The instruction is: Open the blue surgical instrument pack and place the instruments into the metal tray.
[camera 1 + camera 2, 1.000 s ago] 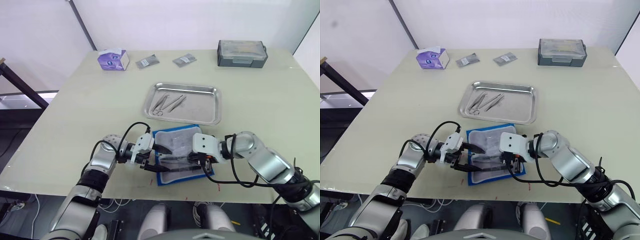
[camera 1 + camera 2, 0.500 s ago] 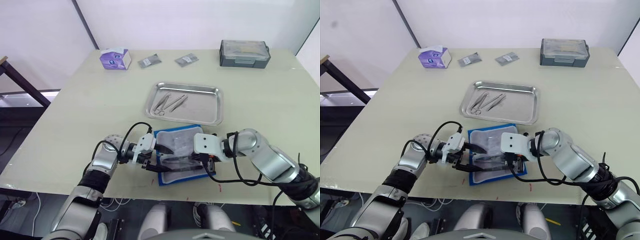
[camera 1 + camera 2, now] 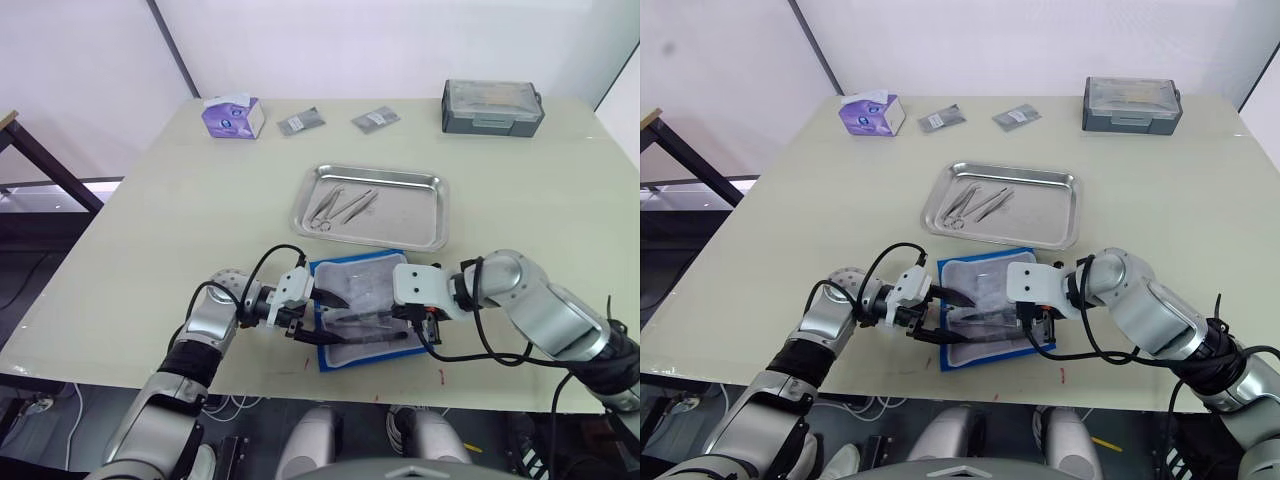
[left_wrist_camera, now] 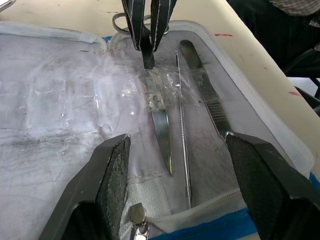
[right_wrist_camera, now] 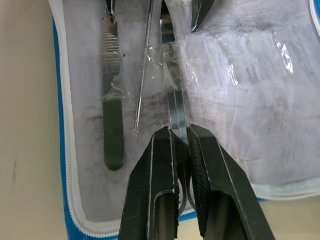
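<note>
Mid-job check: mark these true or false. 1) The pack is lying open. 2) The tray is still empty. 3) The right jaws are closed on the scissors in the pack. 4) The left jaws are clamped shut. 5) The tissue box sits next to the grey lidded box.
1) True: the blue surgical instrument pack lies open, lining up.
2) False: the metal tray already holds several instruments.
3) True: the right gripper is closed on the scissors.
4) False: the left gripper is open, straddling the pocketed tools.
5) False: the purple tissue box and the grey lidded box stand at opposite far corners.
</note>
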### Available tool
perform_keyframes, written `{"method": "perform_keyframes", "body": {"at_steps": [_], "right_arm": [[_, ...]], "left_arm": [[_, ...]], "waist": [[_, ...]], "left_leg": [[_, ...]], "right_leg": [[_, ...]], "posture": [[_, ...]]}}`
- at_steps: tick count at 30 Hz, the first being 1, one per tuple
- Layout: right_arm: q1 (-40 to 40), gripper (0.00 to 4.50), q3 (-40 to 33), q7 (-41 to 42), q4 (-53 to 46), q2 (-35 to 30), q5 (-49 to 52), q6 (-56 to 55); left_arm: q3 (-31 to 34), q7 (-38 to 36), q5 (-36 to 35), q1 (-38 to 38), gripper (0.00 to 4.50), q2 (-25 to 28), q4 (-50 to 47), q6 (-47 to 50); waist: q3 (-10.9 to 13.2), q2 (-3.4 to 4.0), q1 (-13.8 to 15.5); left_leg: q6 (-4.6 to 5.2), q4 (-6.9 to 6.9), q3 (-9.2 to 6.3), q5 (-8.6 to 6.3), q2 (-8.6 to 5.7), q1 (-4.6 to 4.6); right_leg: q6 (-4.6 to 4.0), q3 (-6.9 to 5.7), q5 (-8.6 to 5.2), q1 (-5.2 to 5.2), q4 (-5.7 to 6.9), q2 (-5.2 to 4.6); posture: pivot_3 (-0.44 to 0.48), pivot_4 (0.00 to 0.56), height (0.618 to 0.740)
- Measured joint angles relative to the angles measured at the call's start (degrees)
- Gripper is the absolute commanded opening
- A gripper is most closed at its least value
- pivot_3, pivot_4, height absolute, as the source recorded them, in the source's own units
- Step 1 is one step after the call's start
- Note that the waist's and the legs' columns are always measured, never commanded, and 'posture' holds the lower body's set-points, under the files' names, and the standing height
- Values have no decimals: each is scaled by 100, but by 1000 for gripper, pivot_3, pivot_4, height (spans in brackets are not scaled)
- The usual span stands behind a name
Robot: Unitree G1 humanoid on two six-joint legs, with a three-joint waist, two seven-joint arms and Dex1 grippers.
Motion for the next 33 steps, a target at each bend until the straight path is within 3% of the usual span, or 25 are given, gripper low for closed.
{"method": "perform_keyframes", "body": {"at_steps": [14, 27, 33], "right_arm": [[145, 146, -449, 237, -148, -701, 316, -19], [965, 146, -1518, 440, -291, -1717, 768, -376], [1207, 146, -2152, 455, -305, -1743, 1221, -275]], "left_arm": [[0, 9, 38, 0, 3256, -53, 0, 0], [0, 12, 109, -20, 3256, -162, 19, -32], [0, 3, 143, -41, 3256, -198, 64, -69]], "waist": [[11, -18, 7], [12, -19, 25], [12, -18, 26]], "left_leg": [[6, -1, -5, -3, -25, 0], [17, -1, -15, -9, -50, 2], [22, -1, -34, -12, -48, 10]], "right_leg": [[16, -9, -9, 4, -4, -29], [34, -23, -18, 28, -13, -61], [35, -49, -18, 57, -36, -70]], "posture": [[0, 150, 738], [0, 150, 738], [0, 150, 738]]}}
